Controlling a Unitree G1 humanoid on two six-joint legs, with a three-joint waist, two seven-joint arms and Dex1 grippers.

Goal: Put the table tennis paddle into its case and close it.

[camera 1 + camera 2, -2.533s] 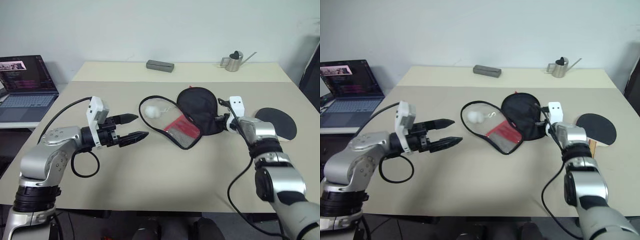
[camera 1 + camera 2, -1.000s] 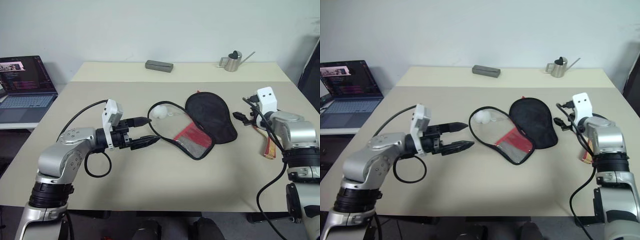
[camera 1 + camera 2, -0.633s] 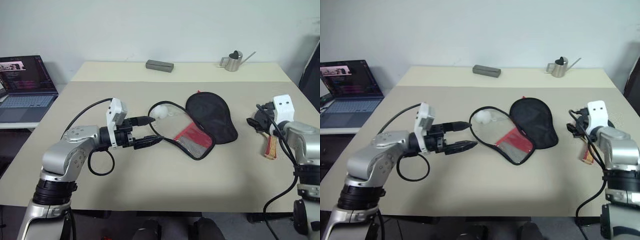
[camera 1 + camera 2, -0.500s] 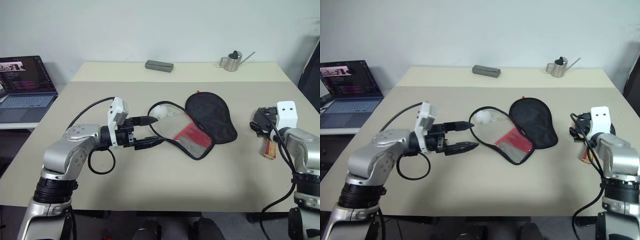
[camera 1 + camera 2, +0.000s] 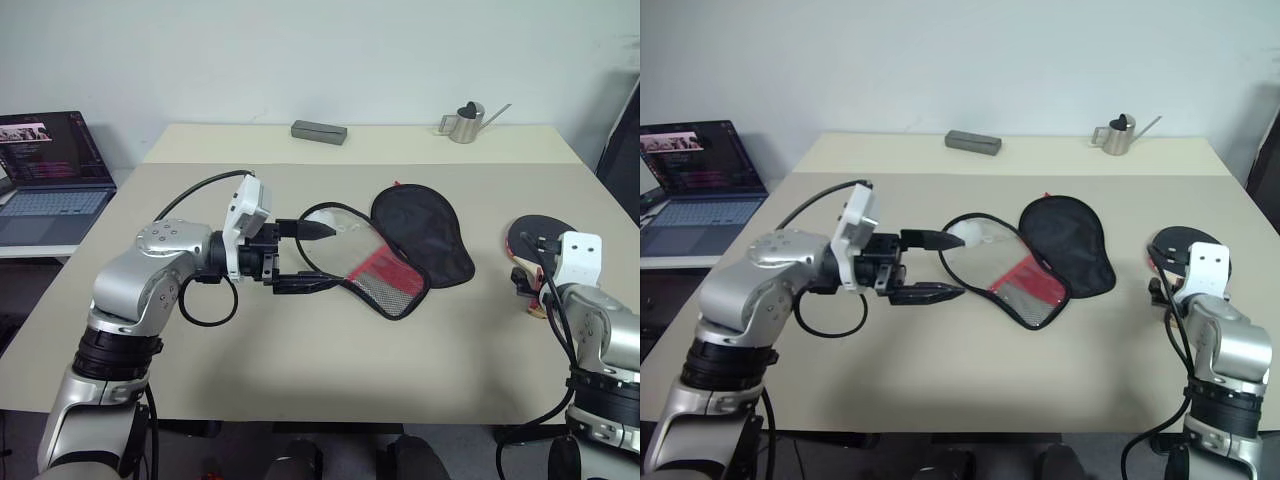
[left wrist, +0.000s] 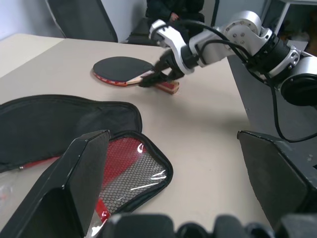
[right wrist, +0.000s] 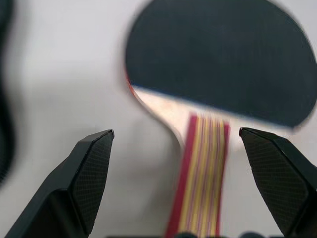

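The table tennis paddle (image 5: pixel 541 235) lies at the table's right edge, black face up, with its striped handle (image 7: pixel 200 168) pointing toward me. My right gripper (image 7: pixel 176 133) hovers open just above the handle, one finger on each side. The case (image 5: pixel 420 235) lies unzipped in the middle of the table, its black flap spread to the right and its red-and-mesh panel (image 5: pixel 375 275) to the left. White table tennis balls rest inside the case's left rim. My left gripper (image 5: pixel 320 257) is open and level at that rim, its upper fingertip beside the balls.
An open laptop (image 5: pixel 50 175) stands on a side table to the left. A grey box (image 5: pixel 320 131) and a small metal watering can (image 5: pixel 465 122) sit along the far edge. The table's right edge runs close past the paddle.
My right gripper has left the case and moved right and toward me to the paddle's handle. My left gripper has moved right and slightly up to the case's rim.
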